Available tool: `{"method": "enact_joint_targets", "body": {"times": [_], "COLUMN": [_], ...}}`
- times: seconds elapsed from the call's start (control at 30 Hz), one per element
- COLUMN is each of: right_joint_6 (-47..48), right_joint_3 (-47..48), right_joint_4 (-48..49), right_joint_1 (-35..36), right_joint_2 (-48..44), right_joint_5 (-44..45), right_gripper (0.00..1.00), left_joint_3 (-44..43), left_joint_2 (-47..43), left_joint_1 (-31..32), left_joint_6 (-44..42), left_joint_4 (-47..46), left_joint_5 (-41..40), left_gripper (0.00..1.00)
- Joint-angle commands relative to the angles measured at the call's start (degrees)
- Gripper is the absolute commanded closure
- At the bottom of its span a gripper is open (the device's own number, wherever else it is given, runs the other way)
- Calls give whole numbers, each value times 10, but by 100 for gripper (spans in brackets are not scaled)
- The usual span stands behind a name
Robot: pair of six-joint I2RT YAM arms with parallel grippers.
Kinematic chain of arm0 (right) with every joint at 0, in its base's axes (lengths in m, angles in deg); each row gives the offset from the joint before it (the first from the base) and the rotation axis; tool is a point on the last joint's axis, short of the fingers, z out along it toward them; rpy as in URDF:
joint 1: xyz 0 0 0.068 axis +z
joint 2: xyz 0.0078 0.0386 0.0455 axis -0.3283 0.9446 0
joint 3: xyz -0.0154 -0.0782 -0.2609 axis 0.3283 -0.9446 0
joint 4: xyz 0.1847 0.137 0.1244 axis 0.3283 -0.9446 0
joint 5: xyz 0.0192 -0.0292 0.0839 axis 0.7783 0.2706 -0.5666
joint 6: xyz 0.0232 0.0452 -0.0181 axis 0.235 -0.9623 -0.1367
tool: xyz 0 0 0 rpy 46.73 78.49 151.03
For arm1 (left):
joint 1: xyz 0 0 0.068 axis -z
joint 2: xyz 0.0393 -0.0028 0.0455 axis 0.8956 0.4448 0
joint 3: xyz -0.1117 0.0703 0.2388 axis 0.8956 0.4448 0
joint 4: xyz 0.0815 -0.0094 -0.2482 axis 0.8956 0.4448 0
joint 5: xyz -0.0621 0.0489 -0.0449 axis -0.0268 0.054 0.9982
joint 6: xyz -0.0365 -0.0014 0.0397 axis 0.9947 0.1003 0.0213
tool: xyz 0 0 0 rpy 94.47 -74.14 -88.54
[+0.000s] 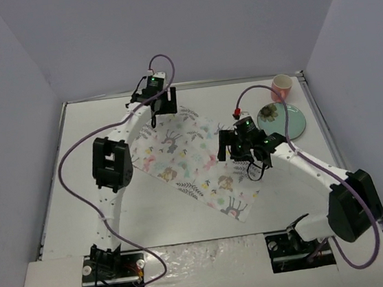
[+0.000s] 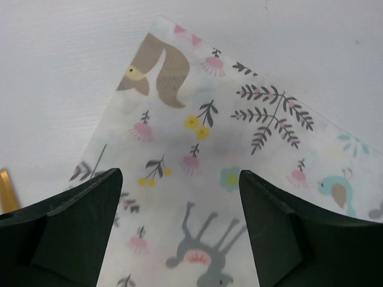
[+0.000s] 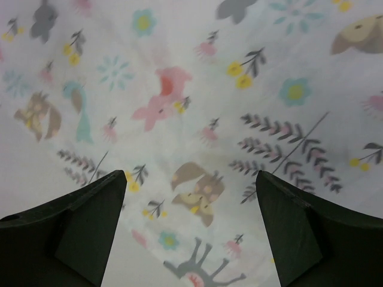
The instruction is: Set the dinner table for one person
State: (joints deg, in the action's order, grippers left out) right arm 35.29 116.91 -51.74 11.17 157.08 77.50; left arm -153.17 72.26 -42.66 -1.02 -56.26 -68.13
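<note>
The dinner table (image 1: 79, 128) is a large white top. A floral-printed white placemat (image 1: 186, 159) lies slantwise across its middle. My left gripper (image 1: 162, 111) is open and empty above the mat's far left corner. In the left wrist view (image 2: 179, 173) the corner of the mat (image 2: 197, 119) lies flat between and beyond the jaws. My right gripper (image 1: 233, 154) is open and empty above the right part of the mat. In the right wrist view (image 3: 191, 176) the mat (image 3: 179, 89) fills most of the frame.
A pink cup (image 1: 280, 87) stands at the far right corner. A pale green plate (image 1: 287, 121) lies just in front of it, with a small dark thing (image 1: 266, 112) on its left rim. A thin yellow object (image 2: 3, 189) shows at the left wrist view's left edge.
</note>
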Motion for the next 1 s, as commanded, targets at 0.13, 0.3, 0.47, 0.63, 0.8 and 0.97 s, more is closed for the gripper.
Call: {"method": "enact_joint_targets", "body": {"times": [0.13,0.3,0.47,0.63,0.8,0.97], "right_joint_6": [0,-22,-44,-59,-67,-65], "right_joint_3": [27,-7,-52,-89,-121,-144], "right_joint_4": [110,189,238,258,256,248], "right_joint_1": [-82,-118,-148,-183,-220,-251], "right_joint_2": [100,136,162,164,140,120], "right_joint_5": [36,9,7,2,-4,-6], "right_gripper": [11,10,6,3,2,1], "left_joint_3": [199,292,333,327,320,320], "left_joint_2": [-249,-271,-245,-194,-151,-123], "left_joint_1": [-1,13,33,46,68,89], "left_joint_6": [2,21,44,61,77,103], "left_joint_4": [-49,-76,-101,-103,-105,-115], "left_joint_5": [-51,-32,-18,-12,12,28], "left_gripper": [18,17,17,17,17,17]}}
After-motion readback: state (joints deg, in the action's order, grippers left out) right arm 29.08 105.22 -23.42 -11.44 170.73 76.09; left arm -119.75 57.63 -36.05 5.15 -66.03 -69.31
